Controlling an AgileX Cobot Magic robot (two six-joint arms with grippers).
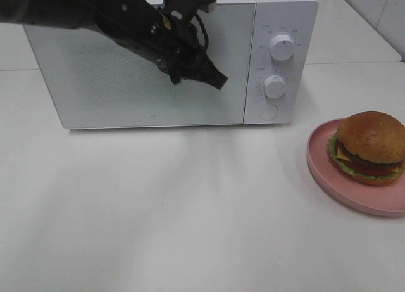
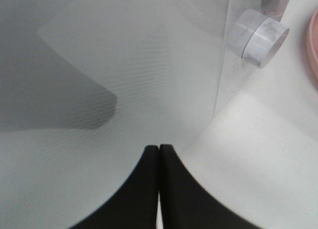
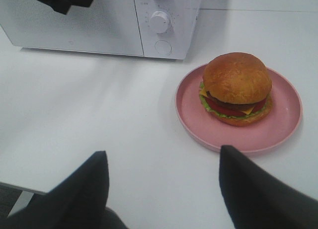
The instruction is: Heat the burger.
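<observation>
The burger [image 1: 369, 144], with a golden bun, lettuce, cheese and tomato, sits on a pink plate [image 1: 318, 162] at the table's right. My left gripper [image 1: 218, 80] is shut, its black fingers [image 2: 149, 162] pressed together with nothing between them. It hovers in front of the closed door of the white microwave [image 1: 126, 83], near the door's right edge. In the right wrist view, my right gripper [image 3: 164, 152] stands open above the table, short of the plate [image 3: 191, 114], and the burger [image 3: 236, 82] lies beyond its fingers. The exterior high view does not show the right gripper.
The microwave has two white knobs [image 1: 281, 47] and a round button [image 1: 268, 112] on its right panel. One knob [image 2: 261, 38] shows close up in the left wrist view. The white table [image 1: 190, 209] spreads in front of the microwave.
</observation>
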